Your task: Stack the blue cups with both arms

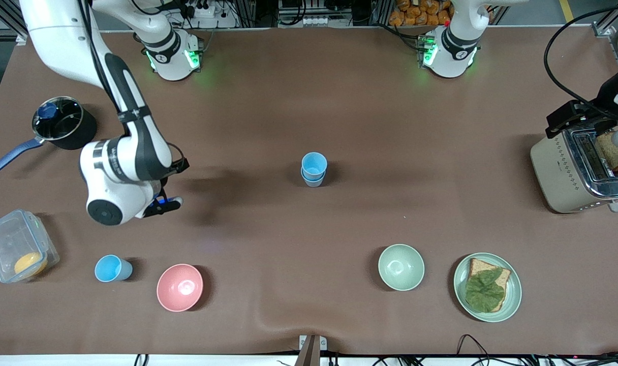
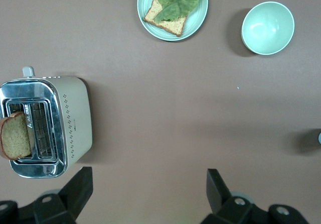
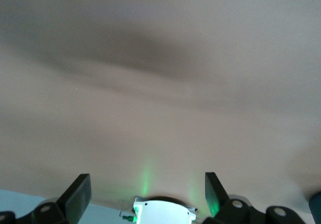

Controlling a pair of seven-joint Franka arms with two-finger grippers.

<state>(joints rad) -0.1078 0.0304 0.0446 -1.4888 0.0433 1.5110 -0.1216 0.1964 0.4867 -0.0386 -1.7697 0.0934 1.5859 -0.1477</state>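
Two blue cups (image 1: 314, 169) stand nested one in the other at the middle of the table (image 1: 370, 127), upright, the upper one a brighter blue than the one under it. A third blue cup (image 1: 112, 268) stands upright near the front edge toward the right arm's end, just beside a pink bowl (image 1: 180, 287) and near a clear lidded box (image 1: 17, 251) with something orange inside. No brand, label or readable writing shows on the cups or the dishes; the toaster (image 1: 578, 170) bears only a dotted diamond pattern and a small printed mark on its cream side. The right gripper (image 3: 145, 196) hangs over bare table between the black pot (image 1: 64, 123) with the blue handle and the single cup, its fingers spread apart and holding nothing. The left gripper (image 2: 149, 194) is up over the table near the toaster at the left arm's end, its fingers likewise wide apart and empty. A slice of bread (image 2: 16, 135) stands in a toaster slot. Nearer the front camera sit a pale green bowl (image 1: 401, 267) and a green plate (image 1: 512, 297) carrying bread topped with a leaf. The table is covered in a plain brown cloth, slightly rippled at the front edge; cables and metal framing run along the arms' bases.
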